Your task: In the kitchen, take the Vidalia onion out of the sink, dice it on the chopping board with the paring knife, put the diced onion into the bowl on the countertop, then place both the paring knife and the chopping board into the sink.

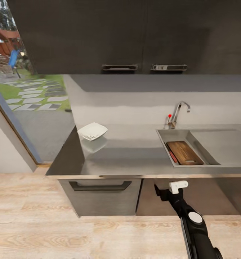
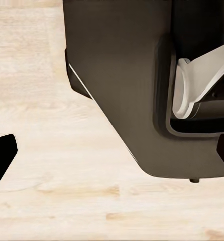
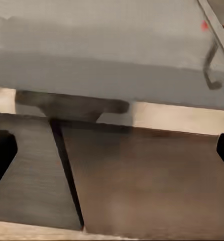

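The task looks close to finished, if not finished. In the head view the chopping board (image 1: 184, 152) lies inside the sink (image 1: 163, 136), at the right end of the countertop (image 1: 134, 158), and a red strip just beside the board's left edge reads as the handle of the paring knife (image 1: 173, 157), though its blade is too small to make out. The bowl (image 1: 92, 131) sits on the far left part of the countertop, well apart from the sink; from this angle its inside looks plain white, and I cannot tell whether diced onion is in it. No whole onion shows in the basin, so the cutting stage is probably over. The tap (image 1: 177, 113) with its red knob stands at the far edge of the sink, and the dark upper cabinets (image 1: 134, 36) hang above. The right gripper (image 1: 178, 186) hovers below the counter's near edge, in front of the dark drawers (image 1: 102, 196), and touches nothing; its fingertips (image 3: 1, 150) show at opposite edges of the right wrist view, spread wide with nothing between them. In the left wrist view both dark fingertips of the left gripper (image 2: 2, 151) appear at opposite edges, with the wooden floor (image 2: 67, 191) and the robot's own base behind; that claw is spread wide. What remains, by my judgement, is only to confirm the bowl's contents.
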Tool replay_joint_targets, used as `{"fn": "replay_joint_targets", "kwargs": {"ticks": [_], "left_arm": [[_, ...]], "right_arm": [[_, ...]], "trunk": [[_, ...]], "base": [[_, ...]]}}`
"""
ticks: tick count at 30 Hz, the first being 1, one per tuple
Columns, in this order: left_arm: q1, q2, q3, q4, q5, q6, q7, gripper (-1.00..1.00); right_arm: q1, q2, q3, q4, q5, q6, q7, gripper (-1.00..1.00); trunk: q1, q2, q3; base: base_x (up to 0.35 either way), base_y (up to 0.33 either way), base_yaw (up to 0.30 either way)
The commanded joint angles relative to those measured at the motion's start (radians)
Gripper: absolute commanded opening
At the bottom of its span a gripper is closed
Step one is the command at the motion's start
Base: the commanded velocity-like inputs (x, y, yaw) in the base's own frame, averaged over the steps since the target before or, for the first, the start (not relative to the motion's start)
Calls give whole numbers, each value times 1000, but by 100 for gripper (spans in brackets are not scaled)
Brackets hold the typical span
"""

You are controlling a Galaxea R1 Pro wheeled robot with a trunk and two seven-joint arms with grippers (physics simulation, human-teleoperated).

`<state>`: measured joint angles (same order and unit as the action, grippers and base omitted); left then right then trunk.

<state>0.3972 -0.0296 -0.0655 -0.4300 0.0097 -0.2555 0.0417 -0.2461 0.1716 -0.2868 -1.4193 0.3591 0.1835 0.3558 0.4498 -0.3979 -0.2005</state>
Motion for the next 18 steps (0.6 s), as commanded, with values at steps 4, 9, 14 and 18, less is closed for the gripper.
{"fn": "replay_joint_targets", "kwargs": {"ticks": [4,9,14,18], "left_arm": [[0,2,-5,-4,0,-2,4,100],[0,2,-5,-4,0,-2,4,100],[0,3,-5,-4,-1,-2,4,100],[0,5,-5,-4,-1,-2,4,100]], "right_arm": [[26,-1,-5,73,9,-16,11,100],[29,-5,-7,197,10,-126,10,100],[30,-12,-9,373,12,-223,5,100],[30,-42,-10,515,12,-270,4,100]], "trunk": [[0,-2,-2],[0,-2,-2],[0,-2,-2],[0,-2,-2]], "base": [[-183,115,0],[-28,18,0],[-3,2,0],[0,0,0]]}}
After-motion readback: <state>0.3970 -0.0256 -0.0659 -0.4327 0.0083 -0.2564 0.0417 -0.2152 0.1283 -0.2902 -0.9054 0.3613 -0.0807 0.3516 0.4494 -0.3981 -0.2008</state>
